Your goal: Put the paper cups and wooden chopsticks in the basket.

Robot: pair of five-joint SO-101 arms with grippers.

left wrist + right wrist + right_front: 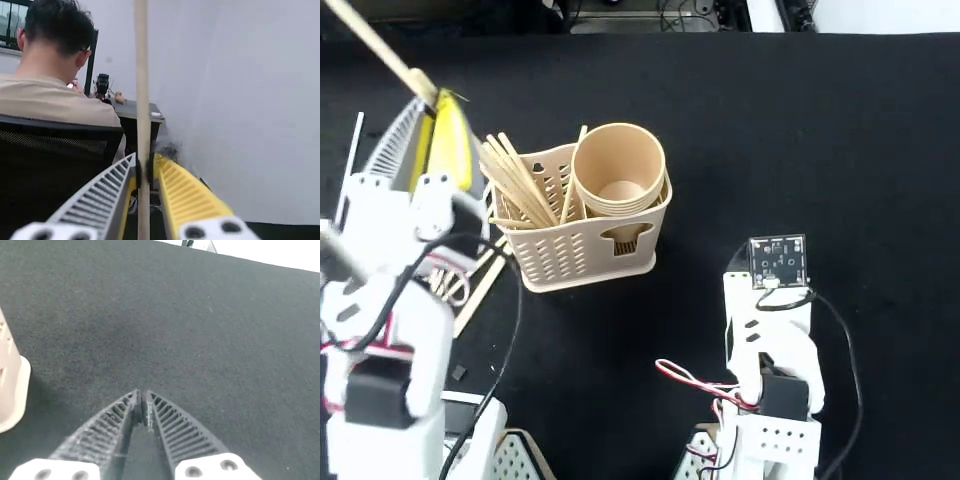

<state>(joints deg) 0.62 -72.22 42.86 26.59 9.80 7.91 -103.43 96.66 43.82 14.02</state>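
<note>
Black cloth surface; white wall behind.
Left tool: clamped on one chopstick, raised high beside the basket.
Handling advice: carry it over the stick compartment, tip it near upright, lower its end among the bundled sticks, then release.
Right tool: closed, empty, low over the surface.
Stacked cups: in the basket.
Loose sticks: on the surface, just beside the basket.
Legible writing: none.

Surroundings: black-covered table, white-walled room.
My bench is a table under matte black cloth, evenly lit; cables lie past its far edge. Off the table I look at a plain white wall, a black mesh chair back nearby, a dark desk farther off by the wall, and a dark-framed window.
</note>
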